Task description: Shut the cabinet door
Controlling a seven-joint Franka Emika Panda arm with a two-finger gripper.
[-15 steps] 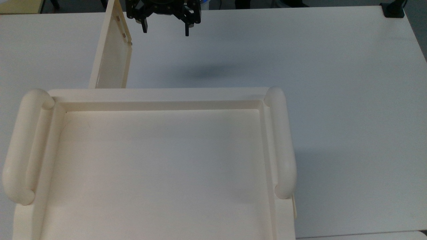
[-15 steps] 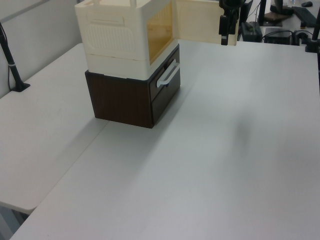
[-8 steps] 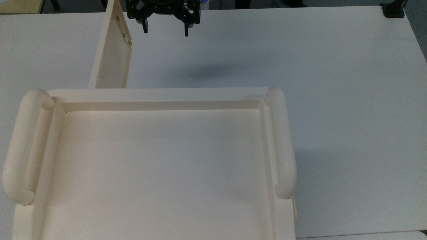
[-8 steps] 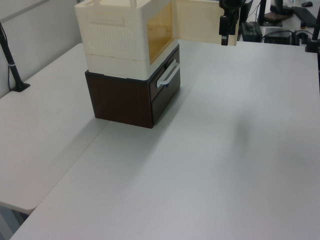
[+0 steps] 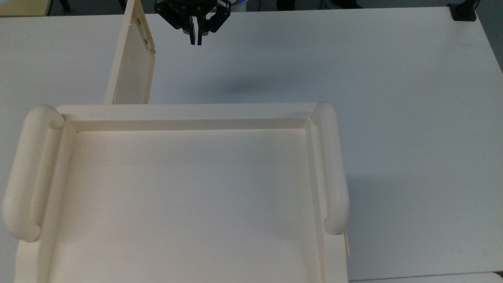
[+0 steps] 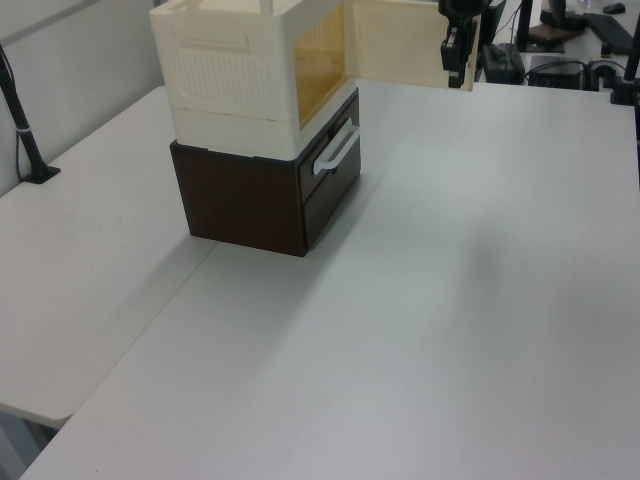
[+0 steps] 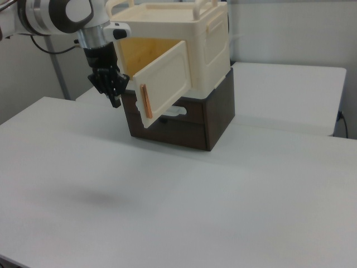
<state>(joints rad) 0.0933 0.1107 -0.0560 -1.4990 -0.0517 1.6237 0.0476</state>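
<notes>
The pincer [image 5: 195, 39] hangs above the desk [image 5: 353, 78] with its two fingers drawn together on nothing; in the right view it sits at [image 7: 114, 92], and in the left view at [image 6: 458, 62].

The cabinet door [image 5: 133, 59] stands swung wide open, jutting out from the cabinet [image 5: 188, 196] roughly square to the front face; in the top view its hinge edge meets the cabinet's front near the top view's left corner, and its long axis runs from there toward the far edge of the desk. The door's free edge, carrying the handle [image 7: 144, 101], lies just to the top view's left of the pincer, near but apart from it; the pincer is thus on the inner, cabinet-facing side of the panel in the top view, while in the right view it appears at the right view's left of the door [image 7: 162, 84]. On that reading, closing would seem to call for the pincer to get round to the door's outer face and sweep it toward the opening.

Counted: one arm, one pincer, one cabinet, one open door, two tubular side bars [image 5: 23, 173] on the cabinet's top, one dark drawer unit [image 7: 189, 120] beneath it, two desks pushed together.
</notes>
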